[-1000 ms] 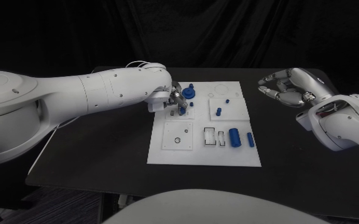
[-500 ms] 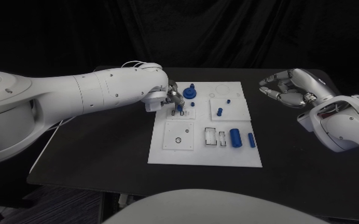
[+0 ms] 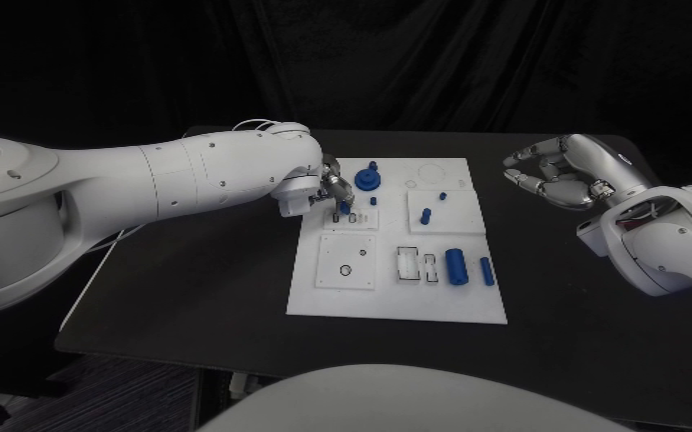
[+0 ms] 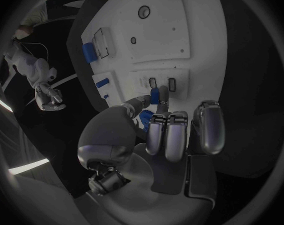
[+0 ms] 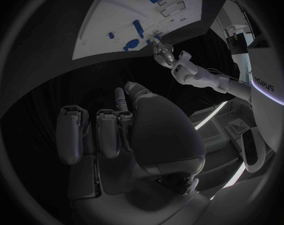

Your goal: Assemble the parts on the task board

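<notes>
Over the board's [image 3: 397, 292] upper-left block your left hand [image 3: 335, 195] pinches a small blue peg [image 4: 154, 94], tip by two slots [image 4: 161, 83]. It looks light, stiff and slick; grip it high on the shank. Head view shows the pinch; the wrist view shows it too. Your right hand [image 3: 562, 174] hangs curled, seemingly empty, off the board.

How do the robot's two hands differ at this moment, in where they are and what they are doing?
The left hand is over the task board, while the right hand hangs off the board, above the black table. The left hand pinches a small blue part at the board's slots; the right hand holds nothing, fingers curled in. Both are silver hands on white arms.
</notes>
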Motion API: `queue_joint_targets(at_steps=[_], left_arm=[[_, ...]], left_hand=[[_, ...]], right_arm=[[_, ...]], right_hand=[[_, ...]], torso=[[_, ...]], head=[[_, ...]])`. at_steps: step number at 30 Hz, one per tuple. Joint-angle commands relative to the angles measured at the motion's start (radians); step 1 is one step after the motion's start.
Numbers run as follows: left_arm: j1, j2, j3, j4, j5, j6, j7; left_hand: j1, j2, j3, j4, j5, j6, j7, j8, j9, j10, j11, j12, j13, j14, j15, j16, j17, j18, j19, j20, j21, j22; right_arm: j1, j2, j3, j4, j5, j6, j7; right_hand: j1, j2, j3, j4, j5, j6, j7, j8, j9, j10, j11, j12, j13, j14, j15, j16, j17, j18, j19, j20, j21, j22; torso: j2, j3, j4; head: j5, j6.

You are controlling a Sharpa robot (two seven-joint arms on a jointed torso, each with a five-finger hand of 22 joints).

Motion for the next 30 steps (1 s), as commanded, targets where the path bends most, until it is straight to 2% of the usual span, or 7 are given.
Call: queue_joint_targets(at_steps=[1, 6, 16, 30], left_arm=[[-0.004, -0.003, 0.001, 0.009, 0.041, -0.016, 0.005], [-0.009, -0.005, 0.001, 0.01, 0.042, -0.02, 0.006], [-0.017, -0.004, 0.001, 0.009, 0.043, -0.03, 0.01], [-0.025, 0.002, 0.001, 0.007, 0.043, -0.043, 0.025]], left_hand=[[-0.004, 0.004, 0.011, -0.009, 0.006, 0.017, -0.012, -0.004, 0.002, 0.104, -0.006, 0.004, 0.263, 0.104, -0.004, 0.003, 0.263, -0.004, 0.004, -0.002, 0.0, -0.001], [-0.004, 0.003, 0.011, -0.01, 0.006, 0.017, -0.012, -0.004, 0.002, 0.104, -0.006, 0.004, 0.263, 0.104, -0.004, 0.003, 0.263, -0.005, 0.005, -0.002, 0.001, 0.001], [-0.008, 0.003, 0.013, -0.008, 0.004, 0.019, -0.012, -0.006, 0.003, 0.104, -0.006, 0.004, 0.263, 0.104, -0.005, 0.003, 0.263, -0.004, 0.004, -0.003, -0.001, -0.001], [-0.015, 0.002, 0.017, -0.004, 0.003, 0.018, -0.011, -0.012, 0.004, 0.104, -0.005, 0.004, 0.263, 0.104, -0.005, 0.003, 0.263, -0.002, -0.003, -0.003, -0.009, -0.012]], right_arm=[[-0.003, -0.002, 0.001, 0.0, -0.001, 0.006, -0.021], [-0.003, -0.002, 0.001, -0.001, -0.001, 0.007, -0.022], [-0.003, 0.0, 0.001, -0.003, -0.001, 0.009, -0.022], [-0.003, 0.0, 0.001, -0.003, 0.003, 0.015, -0.025]], right_hand=[[0.009, 0.003, 0.006, -0.002, 0.006, 0.007, 0.002, -0.003, -0.001, 0.007, -0.003, 0.0, 0.142, 0.072, 0.001, -0.004, 0.112, 0.013, 0.042, 0.001, -0.005, 0.197], [0.01, 0.002, 0.007, -0.003, 0.007, 0.007, 0.002, -0.004, -0.001, 0.005, -0.003, -0.001, 0.14, 0.072, 0.001, -0.004, 0.111, 0.013, 0.042, 0.001, -0.006, 0.197], [0.011, 0.002, 0.008, -0.004, 0.009, 0.007, 0.002, -0.004, -0.002, 0.005, -0.003, -0.001, 0.14, 0.072, 0.001, -0.005, 0.11, 0.013, 0.041, 0.001, -0.007, 0.196], [0.011, 0.002, 0.009, -0.004, 0.01, 0.007, 0.002, -0.004, -0.002, 0.004, -0.003, -0.002, 0.139, 0.072, 0.001, -0.005, 0.109, 0.014, 0.041, 0.001, -0.009, 0.195]], torso=[[-0.001, 0.0009, -0.0006], [-0.002, 0.0018, -0.0002], [-0.002, 0.0004, -0.0003], [-0.001, 0.0003, -0.0005]], head=[[0.003, 0.0], [0.003, 0.0], [0.006, 0.0], [0.006, 0.0]])
